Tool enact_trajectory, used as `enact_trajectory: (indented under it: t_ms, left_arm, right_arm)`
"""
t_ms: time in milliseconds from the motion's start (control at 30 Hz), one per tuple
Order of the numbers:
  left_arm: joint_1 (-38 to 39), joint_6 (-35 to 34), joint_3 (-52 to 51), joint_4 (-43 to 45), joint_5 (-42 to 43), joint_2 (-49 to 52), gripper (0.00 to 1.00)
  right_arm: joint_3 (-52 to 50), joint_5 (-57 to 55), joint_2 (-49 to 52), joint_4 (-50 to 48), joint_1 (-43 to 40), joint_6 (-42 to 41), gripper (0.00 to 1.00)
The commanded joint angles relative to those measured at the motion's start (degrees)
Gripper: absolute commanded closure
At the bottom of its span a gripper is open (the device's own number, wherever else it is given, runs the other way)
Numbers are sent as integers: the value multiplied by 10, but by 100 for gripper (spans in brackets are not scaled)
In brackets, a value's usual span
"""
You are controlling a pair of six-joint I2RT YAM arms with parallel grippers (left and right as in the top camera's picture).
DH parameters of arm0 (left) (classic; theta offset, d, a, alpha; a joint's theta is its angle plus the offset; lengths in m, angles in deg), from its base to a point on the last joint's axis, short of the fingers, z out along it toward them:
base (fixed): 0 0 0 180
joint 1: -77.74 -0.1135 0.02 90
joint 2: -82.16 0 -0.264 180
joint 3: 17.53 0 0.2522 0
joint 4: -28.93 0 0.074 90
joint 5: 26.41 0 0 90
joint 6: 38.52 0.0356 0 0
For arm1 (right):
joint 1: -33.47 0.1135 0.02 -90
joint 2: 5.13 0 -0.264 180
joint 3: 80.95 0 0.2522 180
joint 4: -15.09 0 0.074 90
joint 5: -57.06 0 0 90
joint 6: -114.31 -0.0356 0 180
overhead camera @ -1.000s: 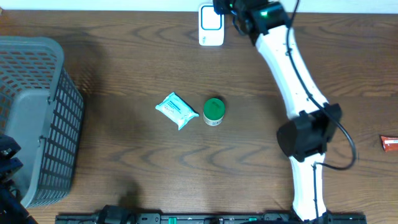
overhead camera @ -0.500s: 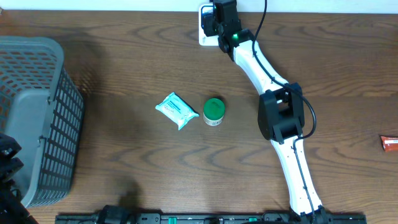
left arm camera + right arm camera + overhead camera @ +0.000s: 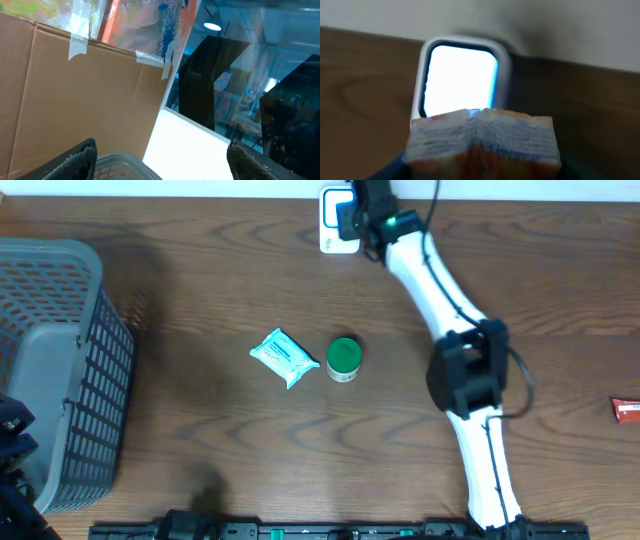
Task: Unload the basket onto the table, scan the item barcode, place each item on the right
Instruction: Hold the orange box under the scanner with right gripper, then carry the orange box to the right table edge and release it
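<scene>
In the right wrist view the item, an orange and white packet with small print, fills the lower frame and hides my right gripper's fingers, which are shut on it. Just beyond its top edge stands the white scanner with its window lit. Overhead, my right gripper is at the scanner by the table's far edge. My left gripper is open, its fingers wide apart with nothing between them, above the grey basket's rim.
A light blue wipes packet and a green-lidded jar lie mid-table. The grey mesh basket stands at the left. A small red packet lies at the right edge. Cardboard rises behind the basket.
My right arm has swung its gripper, with the item, left and down onto the scanner, and its elbow has shifted. The left arm has not moved.
</scene>
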Motion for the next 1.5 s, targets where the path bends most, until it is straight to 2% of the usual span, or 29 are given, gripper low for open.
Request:
enact_trajectory:
  t_ms: [0, 100, 167, 267, 333, 467, 800, 867, 933, 1067, 1167, 1267, 1367, 1433, 1467]
  left_arm:
    - [-2, -1, -1, 1, -1, -6, 17]
    - [-2, -1, -1, 1, -1, -6, 17]
    - [-2, -9, -1, 1, -1, -6, 17]
    - [-2, -51, -1, 1, -1, -6, 17]
    - [-2, -68, -1, 1, -1, -6, 17]
    - [-2, -67, -1, 3, -1, -6, 17]
    - [-2, -67, -1, 14, -1, -6, 17]
    - [-2, -67, -1, 14, -1, -6, 17]
    - [-2, -67, -1, 14, -3, -6, 17]
    - [-2, -67, -1, 14, -5, -6, 17]
    - [-2, -67, -1, 14, -5, -6, 17]
    - [-2, -67, -1, 14, -5, -6, 17]
    - [-2, -67, -1, 14, -5, -6, 17]
    - [-2, -67, -1, 14, -5, -6, 17]
    - [-2, -67, -1, 14, -5, -6, 17]
  right_arm:
    - [15, -97, -158, 104, -37, 14, 43]
    - [14, -190, -220, 238, -77, 13, 49]
    - [14, -233, -245, 350, -137, 13, 57]
    - [8, -238, -241, 441, -219, 7, 55]
    - [-9, -238, -235, 468, -270, -18, 54]
    - [-82, -219, -225, 447, -369, -73, 53]
    - [-337, -149, -224, 269, -537, -73, 48]
    - [-364, -146, -224, 254, -558, -73, 44]
    - [-371, -133, -224, 251, -574, -73, 34]
    - [-326, -78, -227, 285, -591, -72, 26]
    - [-241, -50, -231, 349, -589, -71, 22]
    - [-107, 68, -238, 431, -577, -71, 22]
    - [-6, 237, -243, 487, -550, -71, 22]
    - [58, 350, -250, 513, -492, -71, 22]
    - [69, 365, -252, 517, -460, -71, 22]
